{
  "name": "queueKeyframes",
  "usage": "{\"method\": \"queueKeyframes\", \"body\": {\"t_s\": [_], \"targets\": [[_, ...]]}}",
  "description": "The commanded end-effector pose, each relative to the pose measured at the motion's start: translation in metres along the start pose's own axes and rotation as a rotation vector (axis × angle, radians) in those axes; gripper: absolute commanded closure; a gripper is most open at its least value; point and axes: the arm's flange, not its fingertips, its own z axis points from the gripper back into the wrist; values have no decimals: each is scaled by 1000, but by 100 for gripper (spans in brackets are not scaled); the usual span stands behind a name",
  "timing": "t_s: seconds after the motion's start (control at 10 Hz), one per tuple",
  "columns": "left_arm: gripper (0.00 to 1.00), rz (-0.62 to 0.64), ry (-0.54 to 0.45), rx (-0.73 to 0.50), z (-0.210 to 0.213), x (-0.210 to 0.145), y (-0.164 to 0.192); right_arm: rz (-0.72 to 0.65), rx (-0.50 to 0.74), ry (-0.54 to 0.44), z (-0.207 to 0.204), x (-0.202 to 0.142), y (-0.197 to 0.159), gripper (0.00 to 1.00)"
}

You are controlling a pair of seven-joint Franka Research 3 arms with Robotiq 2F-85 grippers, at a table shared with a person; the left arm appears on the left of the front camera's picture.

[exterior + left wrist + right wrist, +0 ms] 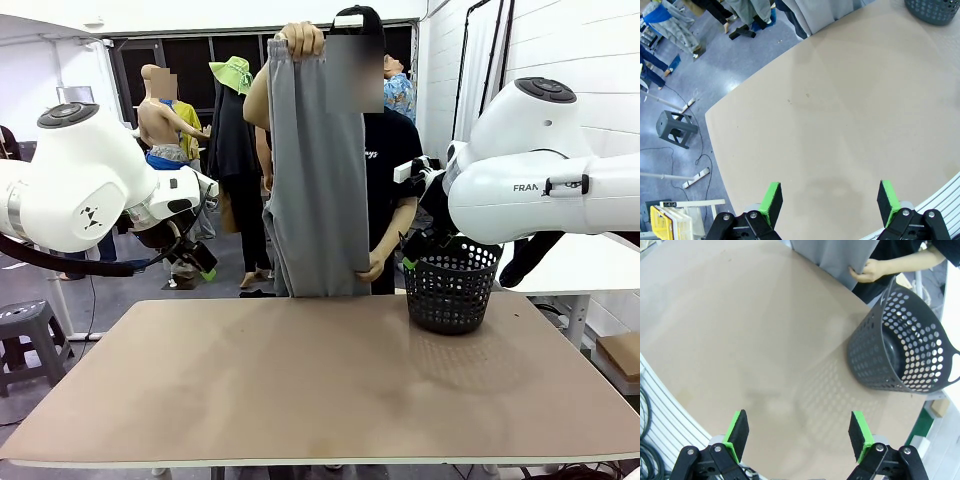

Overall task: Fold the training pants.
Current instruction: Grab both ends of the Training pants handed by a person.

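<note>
The training pants (315, 170) hang lengthwise at the far edge of the table (300, 390), clear of its surface. The person's upper hand (301, 40) grips the top end and the lower hand (372, 266) pinches the bottom edge. The black mesh basket (450, 290) stands far right on the table. Left gripper (830, 197): jaws spread, empty, above the far left corner. Right gripper (799, 432): jaws spread, empty, near the basket.
</note>
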Motion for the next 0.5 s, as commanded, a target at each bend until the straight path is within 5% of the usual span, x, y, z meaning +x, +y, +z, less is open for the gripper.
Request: {"method": "queueKeyframes", "body": {"t_s": [0.0, 0.4], "targets": [[0, 5, -14, -9, -1, 0, 1, 2, 3, -8, 0, 1, 0, 0], [0, 5, -14, -9, -1, 0, 1, 2, 3, -8, 0, 1, 0, 0]]}}
